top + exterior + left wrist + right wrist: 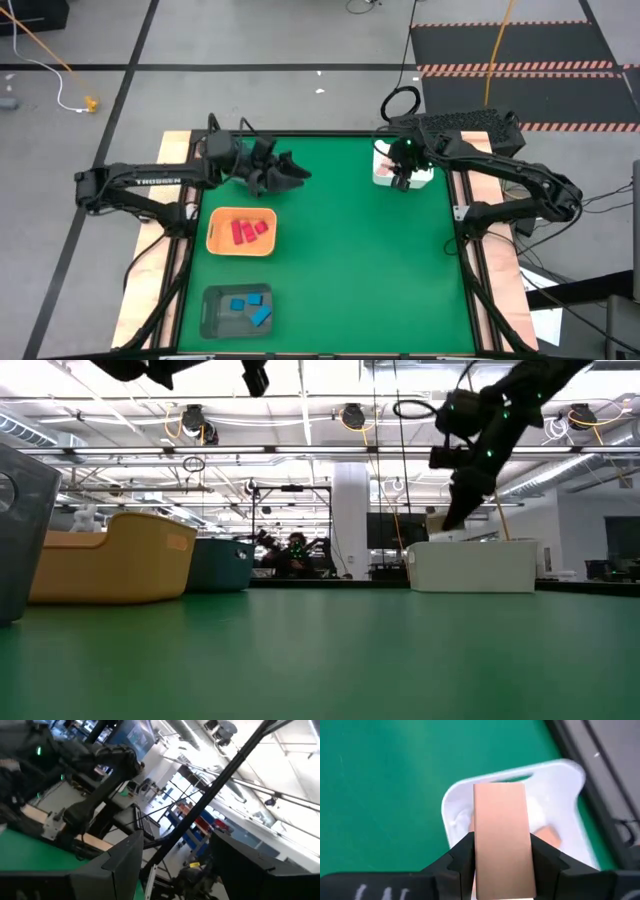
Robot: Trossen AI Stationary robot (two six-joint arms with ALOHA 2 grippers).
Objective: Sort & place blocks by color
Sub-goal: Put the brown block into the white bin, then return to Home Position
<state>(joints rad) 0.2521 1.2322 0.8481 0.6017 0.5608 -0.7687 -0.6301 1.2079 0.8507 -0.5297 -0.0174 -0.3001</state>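
I have a tan block (pixel 500 840) clamped in the right gripper (pixel 500 857), hanging above the white tray (pixel 570 785) at the table's far right. Risk: releasing off-centre lets it clip the rim onto the green table (pixel 340 250). Left gripper (pixel 285 172) is moving at the far left, fingers partly apart, empty. Tray contents are mostly hidden; one tan piece shows

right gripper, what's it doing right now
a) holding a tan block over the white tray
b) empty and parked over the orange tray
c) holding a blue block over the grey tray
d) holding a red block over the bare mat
a: in the right wrist view the right gripper is clamped on a pale tan block directly above the white tray, and the high view puts that gripper over the same tray.
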